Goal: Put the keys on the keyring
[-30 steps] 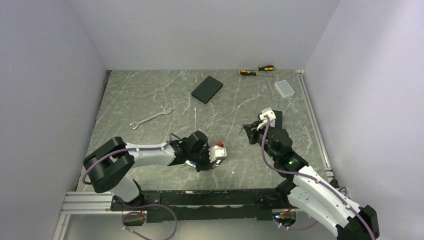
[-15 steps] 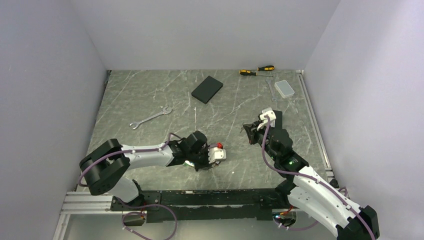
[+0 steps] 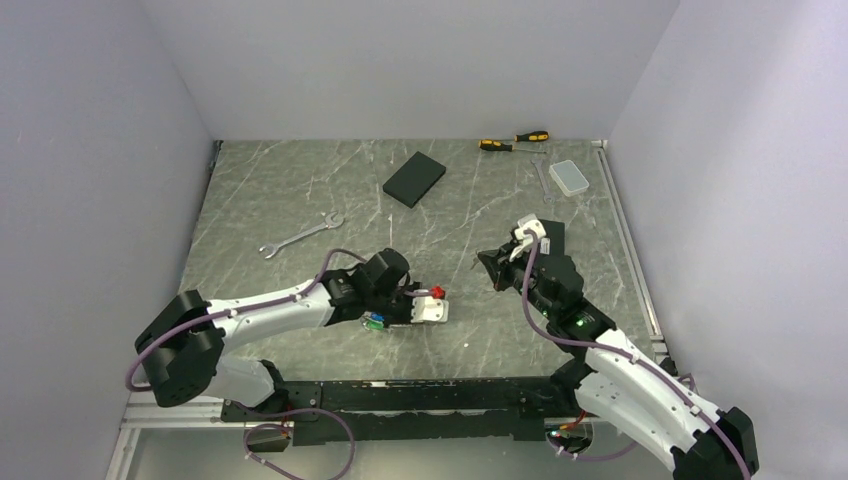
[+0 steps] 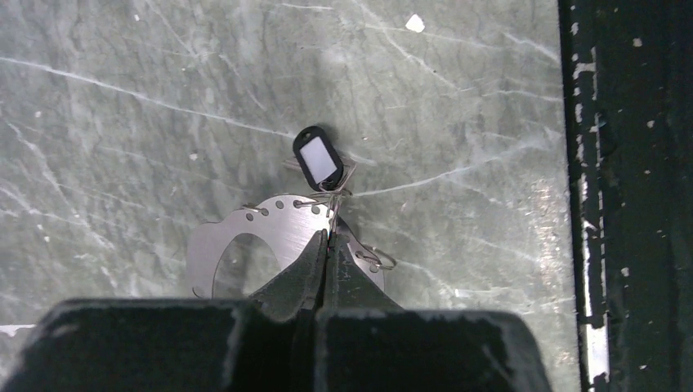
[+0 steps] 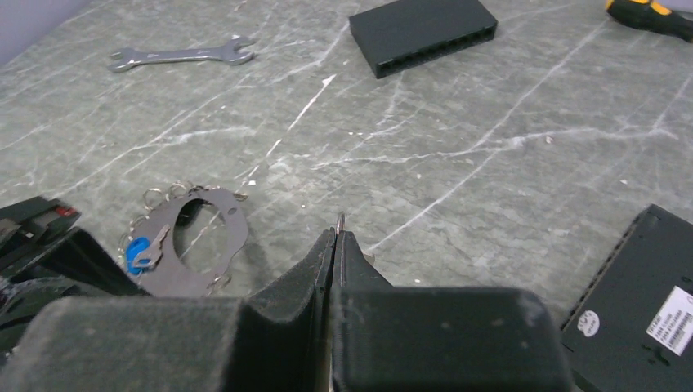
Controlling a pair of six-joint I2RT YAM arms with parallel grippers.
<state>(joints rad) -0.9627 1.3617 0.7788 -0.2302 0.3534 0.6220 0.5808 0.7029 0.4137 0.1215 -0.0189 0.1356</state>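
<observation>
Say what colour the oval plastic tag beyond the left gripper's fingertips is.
Black tag with white centre; left wrist view.

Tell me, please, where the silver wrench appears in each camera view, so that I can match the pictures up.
Top external: the wrench lies diagonally, left of centre.
Left wrist: not in view.
Right wrist: the wrench lies at the upper left.
Shared landmark: the black box, right of the wrench in both of those views; the left wrist shows neither.
</observation>
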